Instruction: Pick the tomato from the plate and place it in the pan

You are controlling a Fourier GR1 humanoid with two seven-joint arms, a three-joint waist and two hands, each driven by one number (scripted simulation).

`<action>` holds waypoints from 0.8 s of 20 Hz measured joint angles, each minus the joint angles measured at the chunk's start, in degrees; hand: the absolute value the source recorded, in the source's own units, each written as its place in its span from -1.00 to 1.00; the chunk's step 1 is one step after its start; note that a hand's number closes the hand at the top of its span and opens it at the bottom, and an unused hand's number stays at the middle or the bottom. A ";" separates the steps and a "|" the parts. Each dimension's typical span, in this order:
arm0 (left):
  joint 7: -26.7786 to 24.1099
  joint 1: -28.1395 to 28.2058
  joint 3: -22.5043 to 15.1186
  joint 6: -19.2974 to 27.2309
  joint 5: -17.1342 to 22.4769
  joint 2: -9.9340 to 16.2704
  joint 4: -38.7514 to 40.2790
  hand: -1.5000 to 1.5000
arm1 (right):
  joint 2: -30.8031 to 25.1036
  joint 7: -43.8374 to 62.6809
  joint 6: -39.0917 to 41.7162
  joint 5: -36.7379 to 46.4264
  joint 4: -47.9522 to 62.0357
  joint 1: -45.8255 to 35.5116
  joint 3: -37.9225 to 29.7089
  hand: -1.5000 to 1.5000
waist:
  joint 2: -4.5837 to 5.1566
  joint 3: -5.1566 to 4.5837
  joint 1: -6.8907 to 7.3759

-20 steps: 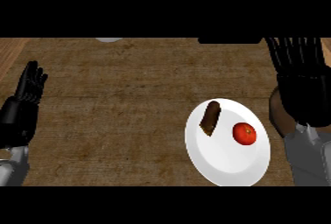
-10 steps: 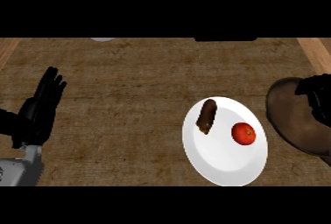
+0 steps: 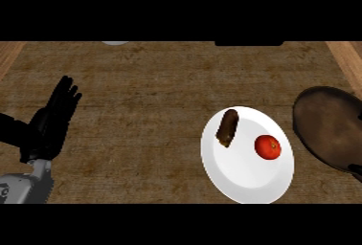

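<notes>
The small round red tomato (image 3: 267,147) lies ungrasped on the white oval plate (image 3: 244,179), right of centre, beside the dark round pan (image 3: 326,129), while the left hand (image 3: 51,122) rests at the frame's left, fingers straight.

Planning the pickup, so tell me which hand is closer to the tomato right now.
Right. The left hand rests open, far across the counter from the tomato on the plate. The right hand isn't clearly in view.

dim, flat overall | white plate (image 3: 247,177) easily the brightest spot | no hard shadows | pan (image 3: 329,129) kinda murky
</notes>
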 measured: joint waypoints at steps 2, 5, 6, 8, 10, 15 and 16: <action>0.85 -1.01 0.04 0.49 -0.54 -0.75 0.30 0.00 | -1.52 -2.36 0.13 2.80 1.95 -1.55 0.29 -1.00 | -0.02 -0.03 0.14; 0.85 -0.58 0.06 0.16 -1.28 -1.31 0.26 0.00 | -3.51 -1.13 0.57 5.54 1.16 -3.79 1.40 -1.00 | -0.09 -0.08 0.28; 1.07 -1.00 0.37 0.01 -1.29 -1.18 0.49 0.00 | -4.12 0.12 0.38 6.85 0.31 -4.68 2.31 -1.00 | -0.10 -0.11 0.33; 1.62 -1.09 0.01 0.11 -1.60 -1.58 0.00 0.00 | -5.76 2.48 0.33 9.42 -1.37 -6.09 3.83 -1.00 | -0.15 -0.14 0.42; 1.85 -1.33 0.49 -0.32 -1.49 -1.52 0.20 0.00 | -7.21 4.54 0.46 11.99 -3.12 -6.90 5.29 -1.00 | -0.17 -0.16 0.38; 2.09 -1.85 0.44 -0.60 -2.01 -2.49 0.53 0.00 | -7.91 11.78 1.15 18.75 -5.05 -12.39 11.45 -1.00 | -0.10 -0.17 0.78; 1.67 -1.55 0.63 -0.84 -2.17 -2.43 0.68 0.00 | -8.02 13.18 1.65 19.94 -6.44 -12.25 12.81 -1.00 | -0.14 -0.19 0.66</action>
